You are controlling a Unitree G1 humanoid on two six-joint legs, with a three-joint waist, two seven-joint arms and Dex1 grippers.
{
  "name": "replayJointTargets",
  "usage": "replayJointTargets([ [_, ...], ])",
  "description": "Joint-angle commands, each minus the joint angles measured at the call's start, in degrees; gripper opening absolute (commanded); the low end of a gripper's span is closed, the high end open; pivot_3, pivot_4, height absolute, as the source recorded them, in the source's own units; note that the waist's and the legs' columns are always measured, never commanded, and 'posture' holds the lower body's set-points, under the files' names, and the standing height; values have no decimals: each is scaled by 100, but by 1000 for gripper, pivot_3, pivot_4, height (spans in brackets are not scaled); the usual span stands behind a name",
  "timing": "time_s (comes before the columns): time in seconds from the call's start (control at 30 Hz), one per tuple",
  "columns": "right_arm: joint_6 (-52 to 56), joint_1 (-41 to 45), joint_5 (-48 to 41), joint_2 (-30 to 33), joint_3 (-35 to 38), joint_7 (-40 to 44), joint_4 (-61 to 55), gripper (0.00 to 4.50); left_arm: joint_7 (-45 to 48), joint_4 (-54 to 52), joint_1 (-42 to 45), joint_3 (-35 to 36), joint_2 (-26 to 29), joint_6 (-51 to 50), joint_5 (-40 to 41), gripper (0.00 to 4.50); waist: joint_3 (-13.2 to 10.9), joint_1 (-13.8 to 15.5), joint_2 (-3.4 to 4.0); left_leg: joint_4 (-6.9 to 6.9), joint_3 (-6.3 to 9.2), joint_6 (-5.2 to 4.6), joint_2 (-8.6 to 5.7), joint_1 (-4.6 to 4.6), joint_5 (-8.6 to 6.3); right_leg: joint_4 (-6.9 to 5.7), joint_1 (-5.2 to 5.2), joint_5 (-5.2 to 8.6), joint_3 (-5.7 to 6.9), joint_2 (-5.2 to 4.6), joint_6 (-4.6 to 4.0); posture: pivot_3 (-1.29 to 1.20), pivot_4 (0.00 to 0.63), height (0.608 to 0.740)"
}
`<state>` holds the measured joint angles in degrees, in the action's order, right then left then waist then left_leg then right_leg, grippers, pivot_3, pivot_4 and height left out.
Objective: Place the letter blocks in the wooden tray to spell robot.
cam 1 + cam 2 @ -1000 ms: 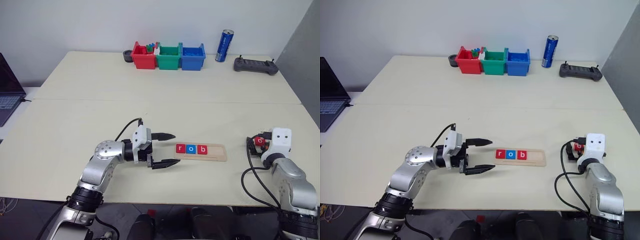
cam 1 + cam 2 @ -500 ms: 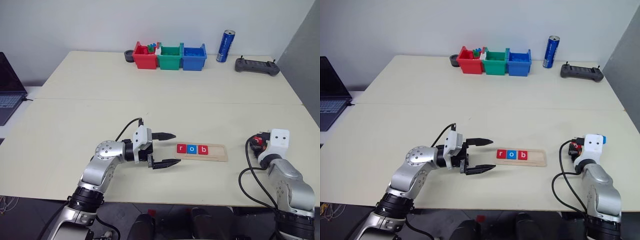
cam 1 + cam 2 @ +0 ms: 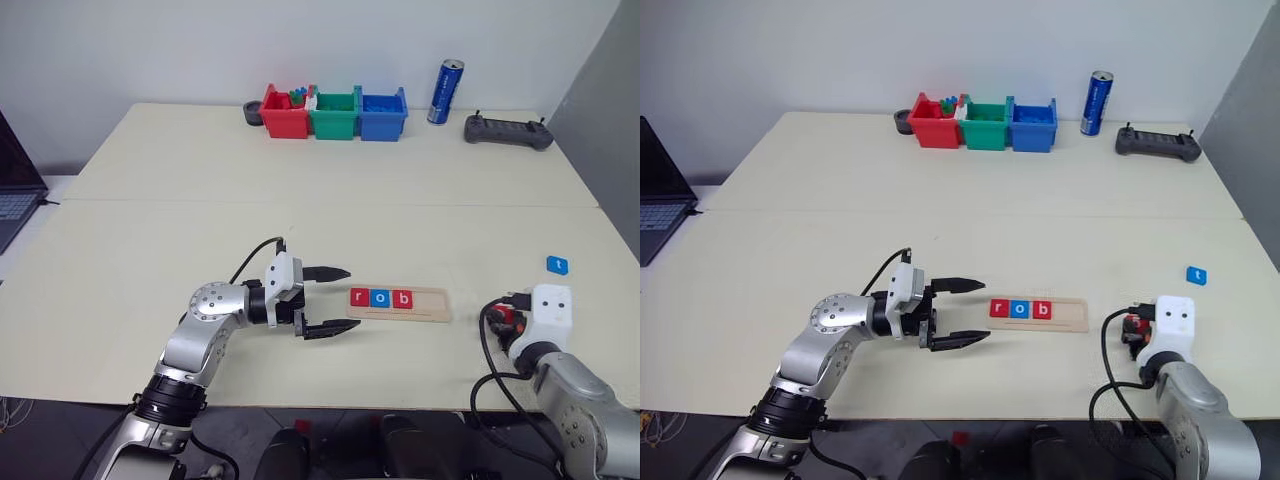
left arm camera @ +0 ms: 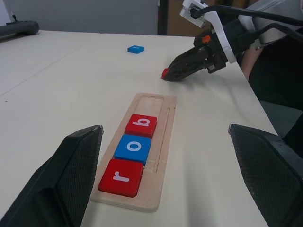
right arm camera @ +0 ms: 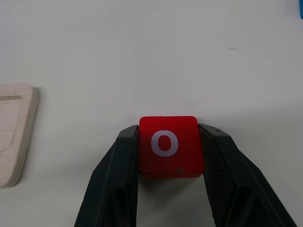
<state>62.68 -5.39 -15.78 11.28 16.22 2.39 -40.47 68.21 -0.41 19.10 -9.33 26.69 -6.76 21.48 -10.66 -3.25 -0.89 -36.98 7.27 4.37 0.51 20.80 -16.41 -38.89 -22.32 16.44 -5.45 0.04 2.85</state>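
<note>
The wooden tray (image 3: pixel 432 303) lies in front of me with three letter blocks in its left part: a red r (image 4: pixel 120 176), a blue o (image 4: pixel 133 148) and a red b (image 4: pixel 141 125). Its right part is bare. My right gripper (image 5: pixel 169 130) is shut on a red o block (image 5: pixel 168 144), low over the table to the right of the tray (image 5: pixel 16 137). A blue t block (image 3: pixel 557 265) lies flat on the table beyond that gripper. My left gripper (image 3: pixel 352 298) stands open just left of the tray's end, pointing along it, with nothing between its fingers.
At the table's far edge stand a red bin (image 3: pixel 283 116), a green bin (image 3: pixel 334 115) and a blue bin (image 3: pixel 383 114), with a blue can (image 3: pixel 446 91) and a black controller (image 3: pixel 508 131) to their right. A laptop (image 3: pixel 658 190) sits off the left edge.
My right gripper has drawn back toward me and leftward toward the tray, carrying the red o block. The blue t block now shows behind it. The left arm has kept still.
</note>
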Motion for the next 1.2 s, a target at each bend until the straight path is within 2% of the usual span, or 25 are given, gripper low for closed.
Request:
replayJointTargets([
  [0.03, 126, -41, -34, 31, -316, 92, 31, 1457, 24, -107, 43, 6, -26, 123, 18, 4500, 1, -8, -2, 0, 0, 0, 2, -1, 0, 0, 0, 0, 0, 2, 0, 0, 150, 740],
  [0.07, 61, -105, 39, 207, -461, 177, 105, 1457, 24, -95, 56, 1, -34, 125, 15, 4500, 2, -11, -3, 0, 0, 0, 4, -1, 0, 0, 0, 0, 0, 4, 0, 0, 150, 740],
  [0.13, -112, -215, 80, 367, -507, 304, 250, 2170, 23, -59, 91, -7, -53, 135, 2, 4500, 3, -12, -5, 0, -2, 0, 5, -1, 0, 1, 0, 0, -1, 5, 0, 0, 150, 740],
  [0.23, -362, -367, 126, 586, -442, 435, 367, 2995, 26, -55, 97, -5, -58, 147, -3, 4500, 7, -12, -11, 0, -1, 0, 5, -2, 0, 2, 1, 1, 0, 6, 0, 0, 150, 740],
  [0.37, -156, -255, -330, 825, 267, 805, 124, 4378, 72, -81, 36, -10, 1, 198, -29, 4500, 6, -6, -11, 1, 0, 0, 6, 0, 0, 2, 1, 1, 0, 7, 1, 0, 150, 740],
  [0.4, -57, -183, -480, 1004, 443, 995, 45, 4475, 82, -67, 41, -10, 8, 208, -36, 4500, 6, -3, -11, 0, -1, 0, 5, 0, 0, 2, 1, 1, 0, 7, 1, 0, 150, 740],
  [0.53, 55, -47, -1258, 2204, 880, 2300, -123, 4475, 111, 44, 123, 13, 5, 236, -40, 4500, 0, -2, -2, -2, -9, -1, -1, 1, 0, 3, 1, 0, -6, 2, 0, 0, 150, 740],
  [0.63, -653, -465, -1724, 3254, 848, 4020, 36, 4475, 117, 150, 242, 15, -44, 249, -50, 4500, -2, 9, -5, 0, -3, -2, 0, 2, -1, 8, 2, 5, 1, 5, 8, 0, 150, 740],
  [0.7, -1644, -762, -1466, 3775, 627, 4962, 556, 4475, 147, 249, 327, -9, -89, 289, -68, 4500, -3, 19, -8, 0, 2, -2, 3, 3, -1, 16, 6, 16, 8, 8, 27, 0, 150, 740],
  [0.77, -2753, -666, -1111, 3922, 307, 5488, 1297, 4475, 169, 316, 388, -31, -130, 312, -72, 4500, -10, 25, -27, 0, 0, -3, 2, 4, -2, 26, 10, 16, 8, 5, 28, 0, 150, 740],
  [0.9, -4731, 144, -358, 3896, -506, 6104, 2836, 4475, 232, 383, 443, -78, -180, 360, -88, 4500, -14, -9, -29, -7, -22, -2, -3, 2, -1, 33, 11, 4, -12, -3, 31, 0, 150, 740],
  [1.03, -5529, 1071, -68, 3890, -976, 6452, 3870, 4475, 284, 422, 521, -72, -199, 343, -100, 4500, -14, -19, -28, -7, -22, -2, -2, -1, -1, 25, 8, -8, -13, -1, 12, 0, 150, 740],
  [1.2, -5924, 1379, 2, 3969, -1220, 6879, 4427, 4475, 282, 401, 517, -65, -195, 337, -97, 4500, -14, 34, -28, -4, -10, -1, -3, 4, -1, 22, 7, -8, -4, -4, 10, 0, 150, 740],
])
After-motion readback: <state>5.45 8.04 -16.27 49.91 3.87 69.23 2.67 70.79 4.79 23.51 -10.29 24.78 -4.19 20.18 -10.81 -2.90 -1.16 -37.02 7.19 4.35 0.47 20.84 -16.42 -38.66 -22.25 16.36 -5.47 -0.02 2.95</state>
